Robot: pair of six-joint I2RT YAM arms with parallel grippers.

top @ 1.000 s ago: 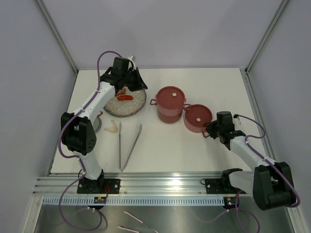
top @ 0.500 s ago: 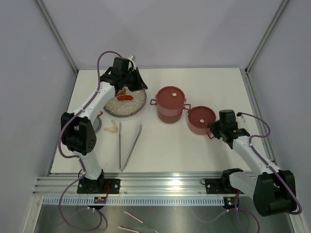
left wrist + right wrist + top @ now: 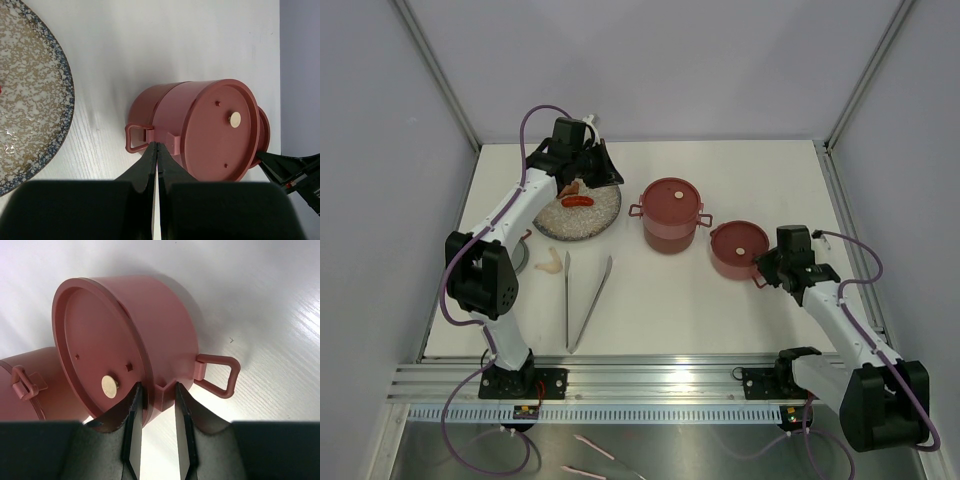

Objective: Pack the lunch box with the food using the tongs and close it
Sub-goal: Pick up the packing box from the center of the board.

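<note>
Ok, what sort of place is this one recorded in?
Probably a lab robot cell: white table boxed in by plain panels, left arm and right arm bolted to an aluminium rail.

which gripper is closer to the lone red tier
Right: the right gripper grips the rim of the lone tier. The left gripper is shut by the plate, past the taller stack.

Two dark-red round plastic lunch-box units stand on the table (image 3: 720,310): one taller stack (image 3: 670,215) and one single low tier (image 3: 738,248), each with one flat red lid. There is one grey speckled round plate (image 3: 582,222) and one pair of long silvery metal tongs (image 3: 568,300). Three food pieces show: one red piece (image 3: 577,201), one brownish piece (image 3: 570,188), one pale piece (image 3: 551,265).
</note>
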